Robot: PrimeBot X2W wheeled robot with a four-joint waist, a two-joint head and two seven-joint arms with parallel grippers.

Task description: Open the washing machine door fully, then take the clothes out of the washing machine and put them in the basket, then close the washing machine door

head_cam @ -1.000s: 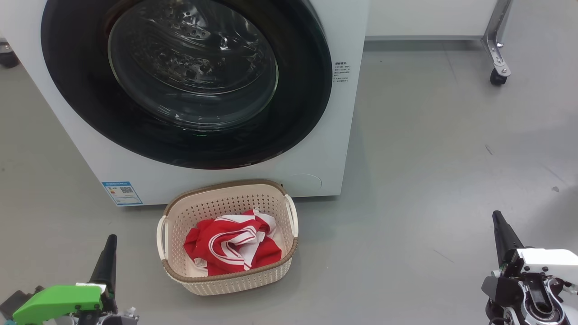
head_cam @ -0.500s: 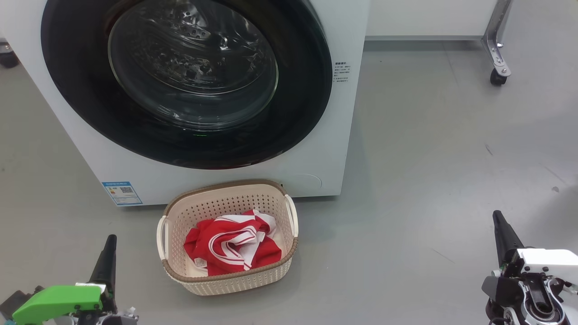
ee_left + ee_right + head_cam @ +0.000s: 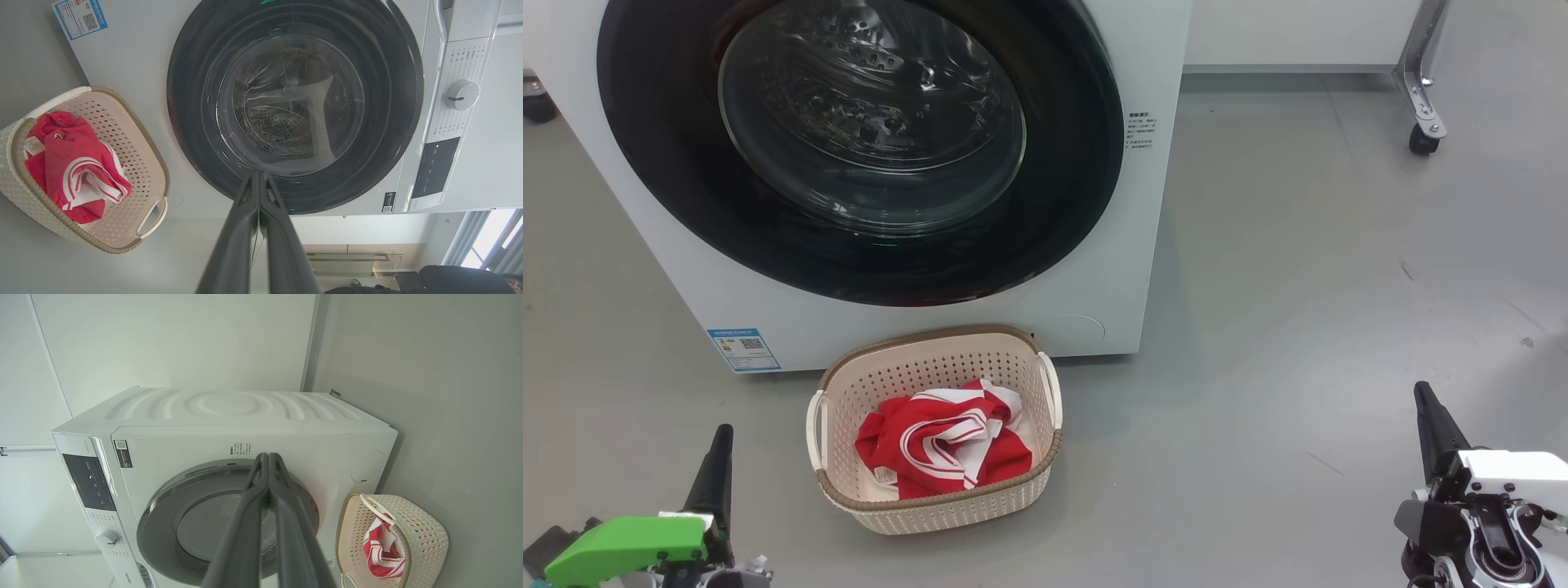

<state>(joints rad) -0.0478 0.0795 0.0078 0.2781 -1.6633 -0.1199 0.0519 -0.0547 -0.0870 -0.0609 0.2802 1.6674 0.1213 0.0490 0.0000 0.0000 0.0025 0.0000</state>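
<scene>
Head view suggests nothing is left: clothes (image 3: 939,449) in the basket (image 3: 931,336), washing machine door (image 3: 870,122) shut, left gripper (image 3: 721,437) and right gripper (image 3: 1423,396) both closed, empty.

Bright, even light casts soft shadows, with glare on the washing machine door (image 3: 874,122).

Grey floor (image 3: 1298,278), as we see it from the head cam: white washing machine (image 3: 1131,245) stands on it upper left, w/ the cream basket (image 3: 931,513) just in front of its base. Metal frame leg on a black caster (image 3: 1421,140) sits upper right; small scuffs (image 3: 1525,342) further down.
</scene>
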